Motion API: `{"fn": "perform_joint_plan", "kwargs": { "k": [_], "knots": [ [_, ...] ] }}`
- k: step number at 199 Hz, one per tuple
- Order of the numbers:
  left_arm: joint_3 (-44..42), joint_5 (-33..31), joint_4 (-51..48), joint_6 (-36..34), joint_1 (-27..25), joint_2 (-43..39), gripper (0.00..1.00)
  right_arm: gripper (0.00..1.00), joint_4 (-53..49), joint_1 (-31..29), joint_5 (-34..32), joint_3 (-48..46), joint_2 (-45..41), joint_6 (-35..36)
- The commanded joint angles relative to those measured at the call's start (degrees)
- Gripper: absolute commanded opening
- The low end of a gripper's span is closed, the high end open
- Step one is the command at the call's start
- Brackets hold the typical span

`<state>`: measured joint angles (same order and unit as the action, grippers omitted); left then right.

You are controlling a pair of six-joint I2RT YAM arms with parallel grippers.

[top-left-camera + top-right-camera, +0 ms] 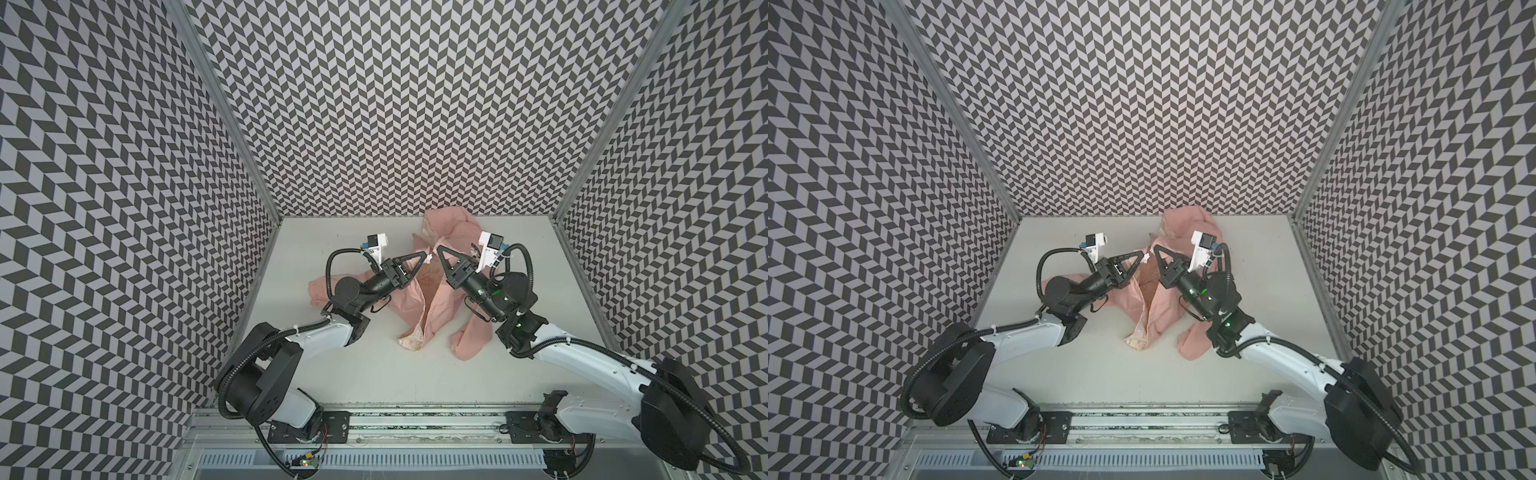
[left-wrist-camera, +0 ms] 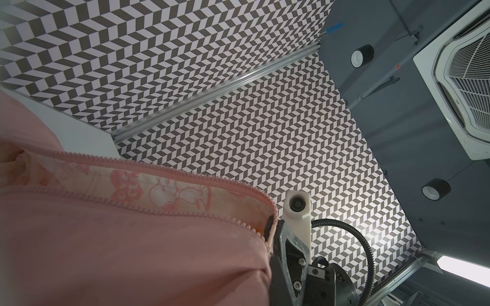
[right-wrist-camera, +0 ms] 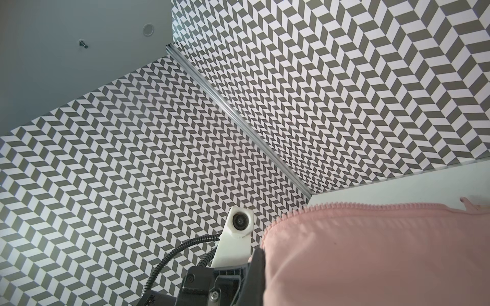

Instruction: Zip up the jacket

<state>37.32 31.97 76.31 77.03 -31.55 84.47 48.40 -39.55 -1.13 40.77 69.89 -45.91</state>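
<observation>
Two pincers, one jacket (image 1: 440, 303), and the zip is wide open. The salmon-pink jacket sits mid-worktop (image 1: 374, 374), towards the far wall, its front split in a V that narrows towards the near hem.

Going left to right: one sleeve (image 1: 320, 291) pokes out under the left arm. Next, the left pincer (image 1: 424, 256) is clamped tight on the left front edge, holding it up off the worktop. Just beside it, tips nearly touching, the right pincer (image 1: 438, 249) is squeezed closed on the right front edge. The left wrist view shows it pinching right at the zipper teeth (image 2: 148, 209). The other sleeve (image 1: 469, 345) flops out near-right.

My read: we're at the hold-both-halves stage, nothing zipped yet. The two tooth rows run apart, with the printed cream lining (image 2: 169, 190) showing between them. Can't spot the slider anywhere, so the next move probably calls for finding it, lining both ends up straight and keeping the cloth taut.

Count: one jacket, two sleeves, two tooth rows, two pincers.
</observation>
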Motion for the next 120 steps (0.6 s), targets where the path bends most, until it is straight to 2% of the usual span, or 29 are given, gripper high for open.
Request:
{"fn": "perform_joint_plan", "kwargs": {
  "k": [1,120],
  "knots": [
    [0.2,0.4,3.7,0.9,-0.2,0.1,0.0,0.0,5.4,-0.4,-0.4,-0.5,-2.1,0.4],
    [0.5,1.0,3.9,1.5,-0.2,0.4,0.0,0.0,4.2,-0.6,1.8,-0.5,-1.8,0.4]
  ]
}}
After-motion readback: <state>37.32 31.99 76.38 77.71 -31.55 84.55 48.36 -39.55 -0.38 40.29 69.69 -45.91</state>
